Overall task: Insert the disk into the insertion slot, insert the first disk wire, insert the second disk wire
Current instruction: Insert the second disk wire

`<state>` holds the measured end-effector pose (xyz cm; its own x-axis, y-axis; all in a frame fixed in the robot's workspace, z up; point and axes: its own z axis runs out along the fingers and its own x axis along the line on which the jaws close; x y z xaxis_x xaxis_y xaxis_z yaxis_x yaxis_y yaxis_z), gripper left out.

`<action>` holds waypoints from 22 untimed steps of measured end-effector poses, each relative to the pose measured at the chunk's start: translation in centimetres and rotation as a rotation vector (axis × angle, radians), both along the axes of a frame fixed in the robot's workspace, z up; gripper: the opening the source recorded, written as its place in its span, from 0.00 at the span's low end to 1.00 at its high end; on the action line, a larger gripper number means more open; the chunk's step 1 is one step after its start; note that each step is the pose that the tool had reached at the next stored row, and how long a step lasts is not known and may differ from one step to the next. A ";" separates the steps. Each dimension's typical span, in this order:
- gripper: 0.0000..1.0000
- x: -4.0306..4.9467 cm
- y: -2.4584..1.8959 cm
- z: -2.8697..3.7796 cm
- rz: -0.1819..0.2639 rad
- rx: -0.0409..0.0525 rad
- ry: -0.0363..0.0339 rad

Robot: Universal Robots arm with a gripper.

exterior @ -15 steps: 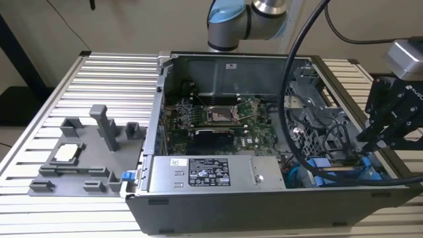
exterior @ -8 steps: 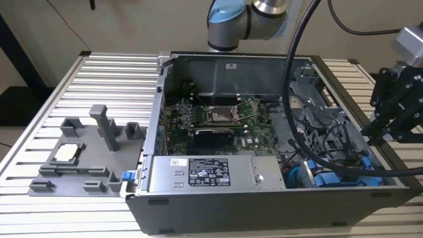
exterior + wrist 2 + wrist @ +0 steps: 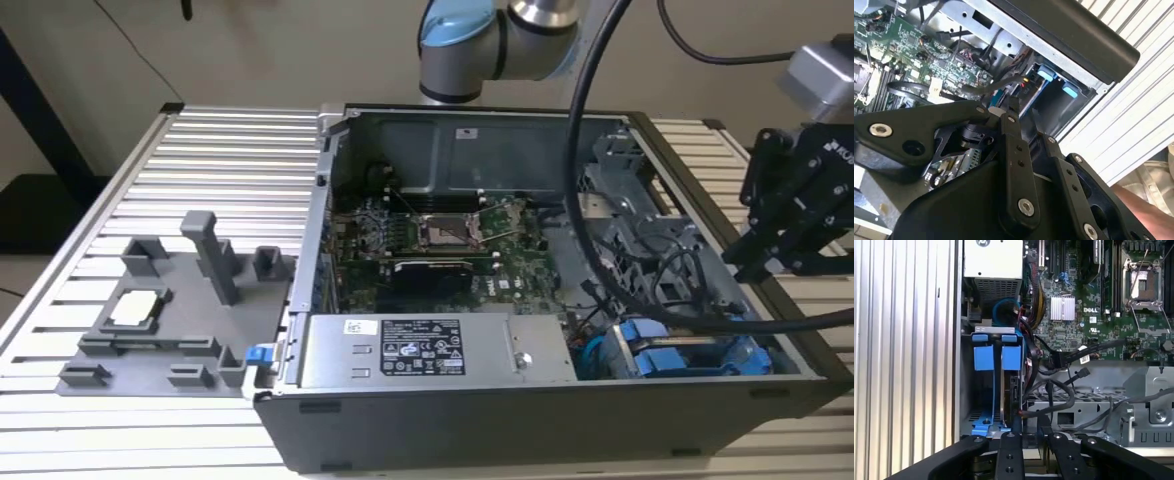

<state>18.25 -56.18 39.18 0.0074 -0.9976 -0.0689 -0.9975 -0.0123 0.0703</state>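
In the exterior view, from left to right, a grey fixture (image 3: pixel 147 320) sits on the table, then the open computer case (image 3: pixel 534 420), then the gripper (image 3: pixel 774 265) hanging above the case's wall, jaws apart and empty. In the first wrist view the disk (image 3: pixel 1011 357) stands seated in the insertion slot (image 3: pixel 996 330). That step is judged complete, but the loose cable connectors (image 3: pixel 1060 360) suggest both wire insertions remain.
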 end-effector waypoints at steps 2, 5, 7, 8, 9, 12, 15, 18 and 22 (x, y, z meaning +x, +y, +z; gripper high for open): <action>0.27 0.00 0.64 0.00 0.000 0.0000 0.0000; 0.27 0.00 1.50 0.00 0.000 0.0000 0.0000; 0.27 0.00 2.11 0.00 0.000 0.0000 0.0000; 0.27 -0.01 2.31 0.00 0.000 0.0000 0.0000; 0.27 -0.08 2.37 -0.01 0.000 0.0000 -0.0001; 0.27 -0.73 2.37 -0.01 0.000 0.0000 -0.0017; 0.27 -1.83 2.37 -0.04 0.000 0.0000 -0.0058; 0.27 -3.14 2.38 -0.07 0.000 0.0001 -0.0118; 0.27 -4.90 2.38 -0.09 0.000 0.0000 -0.0218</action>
<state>13.35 -53.81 39.09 0.0089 -0.9976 -0.0687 -0.9987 -0.0123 0.0485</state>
